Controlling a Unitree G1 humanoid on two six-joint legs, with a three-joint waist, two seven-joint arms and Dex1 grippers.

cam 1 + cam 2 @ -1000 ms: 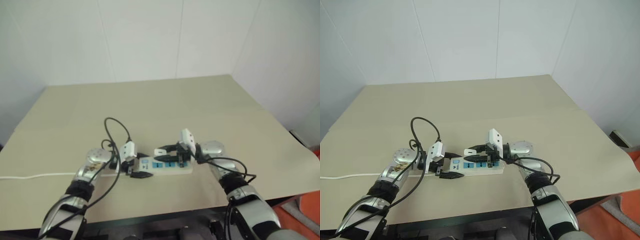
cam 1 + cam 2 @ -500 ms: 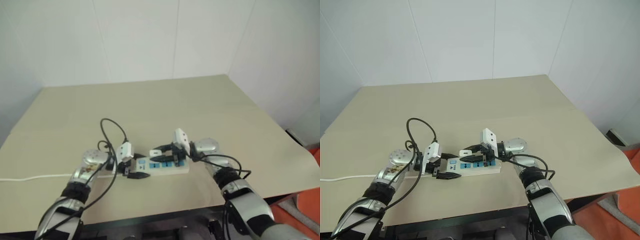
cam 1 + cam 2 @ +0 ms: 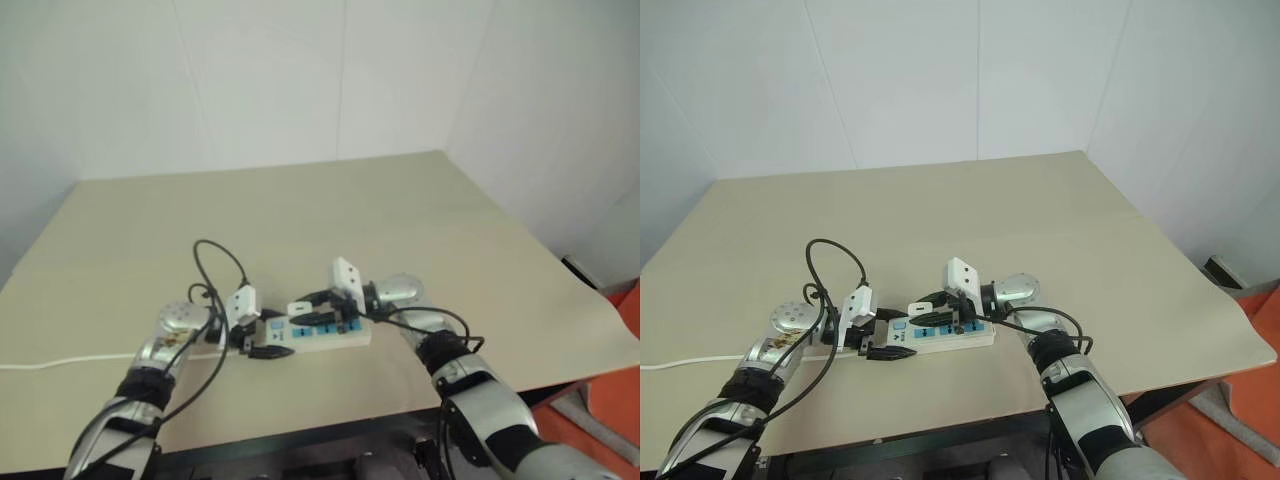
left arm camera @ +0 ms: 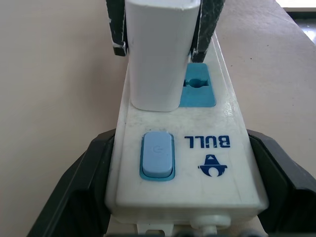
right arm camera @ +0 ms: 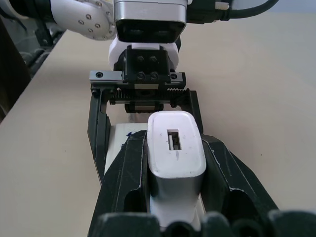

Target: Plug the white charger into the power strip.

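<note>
The power strip (image 4: 182, 163) lies on the beige tabletop (image 3: 970, 215), near its front edge, and everything else sits close around it. At the strip's switch end the left gripper (image 3: 883, 335) has its jaws closed on the strip, one black finger (image 4: 81, 197) pressed to each long side, so the blue switch (image 4: 157, 155) and the blue brand marking sit between them in the left wrist view. A thin white cord (image 3: 680, 358) runs from this end of the strip away across the tabletop toward its left edge. The white charger (image 5: 175, 148) stands upright over the strip, just past the switch, and the right gripper (image 3: 931, 309) has its jaws clamped on it, a black finger (image 5: 126, 182) on either flank. In the left wrist view the base of the charger meets the strip's top face beside a blue socket (image 4: 198, 91) that is partly uncovered; whether the prongs are fully seated cannot be told. The charger's upper face shows a small rectangular slot in the right wrist view. The two grippers face each other along the strip, the left at the switch end and the right over the sockets. A black cable (image 3: 830, 265) loops up from the left wrist, behind the strip's switch end.
</note>
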